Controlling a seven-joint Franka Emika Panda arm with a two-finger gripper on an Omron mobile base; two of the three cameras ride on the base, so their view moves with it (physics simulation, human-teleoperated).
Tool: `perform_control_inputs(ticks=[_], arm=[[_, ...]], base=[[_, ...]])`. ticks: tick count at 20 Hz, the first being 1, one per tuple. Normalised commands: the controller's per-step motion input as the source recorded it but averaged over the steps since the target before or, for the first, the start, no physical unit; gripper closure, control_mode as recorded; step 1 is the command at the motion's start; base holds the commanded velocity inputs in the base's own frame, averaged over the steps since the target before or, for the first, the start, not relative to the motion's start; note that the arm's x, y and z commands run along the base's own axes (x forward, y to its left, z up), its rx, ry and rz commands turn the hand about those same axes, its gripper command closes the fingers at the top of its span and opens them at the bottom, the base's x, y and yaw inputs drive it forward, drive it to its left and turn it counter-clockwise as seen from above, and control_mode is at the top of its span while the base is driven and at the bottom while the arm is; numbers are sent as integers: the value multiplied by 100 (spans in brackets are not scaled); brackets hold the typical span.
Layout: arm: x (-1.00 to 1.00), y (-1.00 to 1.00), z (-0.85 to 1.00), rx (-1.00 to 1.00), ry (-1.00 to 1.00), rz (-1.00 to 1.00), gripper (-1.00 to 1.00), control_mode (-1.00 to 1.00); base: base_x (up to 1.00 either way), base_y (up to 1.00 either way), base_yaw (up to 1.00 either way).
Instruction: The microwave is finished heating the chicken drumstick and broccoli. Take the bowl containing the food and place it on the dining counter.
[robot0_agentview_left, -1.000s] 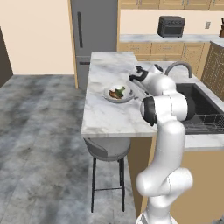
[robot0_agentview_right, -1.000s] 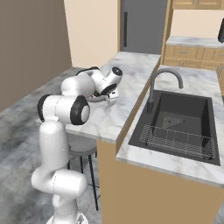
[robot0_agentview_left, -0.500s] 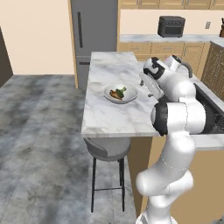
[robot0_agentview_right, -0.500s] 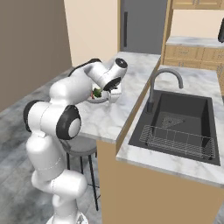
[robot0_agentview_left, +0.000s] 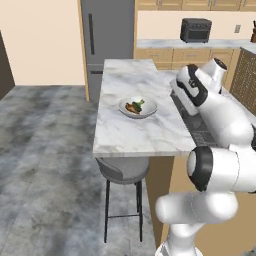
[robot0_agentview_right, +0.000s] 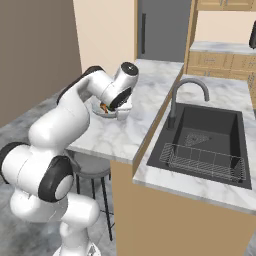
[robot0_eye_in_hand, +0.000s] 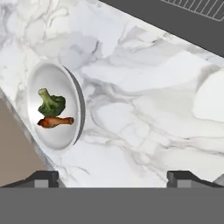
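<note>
The two-finger dark-tipped gripper (robot0_eye_in_hand: 113, 177) has its fingers set wide apart, holding and touching nothing. The shallow white-grey round bowl (robot0_eye_in_hand: 52, 107), carrying the green broccoli floret (robot0_eye_in_hand: 51, 103) and orange-brown chicken drumstick (robot0_eye_in_hand: 56, 122), sits apart, on the white grey-veined marble dining counter (robot0_agentview_left: 145, 132), near its stool-side edge. Judged: task complete.

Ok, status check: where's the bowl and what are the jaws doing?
Gripper open, empty, above the dining counter. Bowl down on the counter, drumstick and broccoli inside. Nothing in the way.
</note>
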Motion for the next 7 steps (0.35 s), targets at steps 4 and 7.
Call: perform_control_inputs(ticks=[4,7], arm=[[-100,39,10,-14,-13,0,-100,-100],[-100,44,1,-18,-18,3,-100,-100]], base=[[0,0,0],[0,0,0]])
